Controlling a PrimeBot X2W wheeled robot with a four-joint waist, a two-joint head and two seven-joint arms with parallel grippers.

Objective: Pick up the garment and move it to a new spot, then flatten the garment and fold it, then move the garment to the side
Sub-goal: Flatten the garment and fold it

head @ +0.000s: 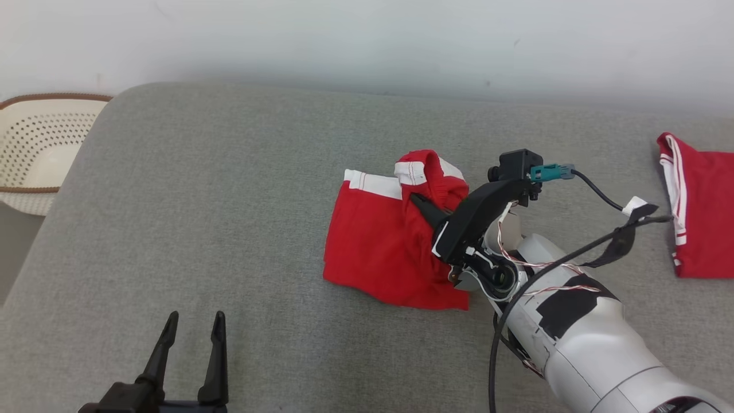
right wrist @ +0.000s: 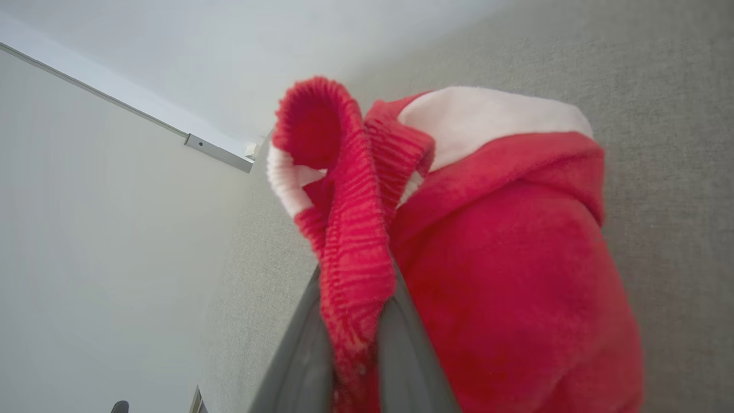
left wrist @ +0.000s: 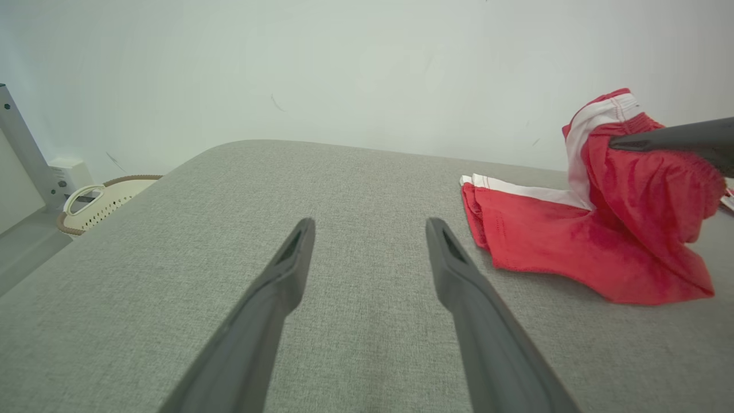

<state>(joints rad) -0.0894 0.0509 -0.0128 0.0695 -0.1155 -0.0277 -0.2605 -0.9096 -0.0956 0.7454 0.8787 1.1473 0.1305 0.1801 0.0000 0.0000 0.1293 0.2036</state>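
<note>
The garment [head: 378,246] is a pair of red shorts with white trim, lying mid-right on the grey padded surface [head: 200,201]. Its ribbed waistband is pulled up off the surface while the legs still rest flat. My right gripper [head: 420,202] is shut on that waistband; in the right wrist view the red ribbed edge [right wrist: 350,229] is pinched between the two fingers [right wrist: 401,344]. The left wrist view shows the garment [left wrist: 573,241] at the right, with a right finger [left wrist: 671,137] reaching into its raised part. My left gripper [head: 195,316] stands open and holds nothing at the near left, well apart from the garment.
A second red garment with white stripes [head: 699,212] lies at the far right edge. A cream perforated basket [head: 34,149] stands beyond the surface's left edge. A pale wall runs behind. Bare grey surface stretches between my left gripper [left wrist: 371,225] and the garment.
</note>
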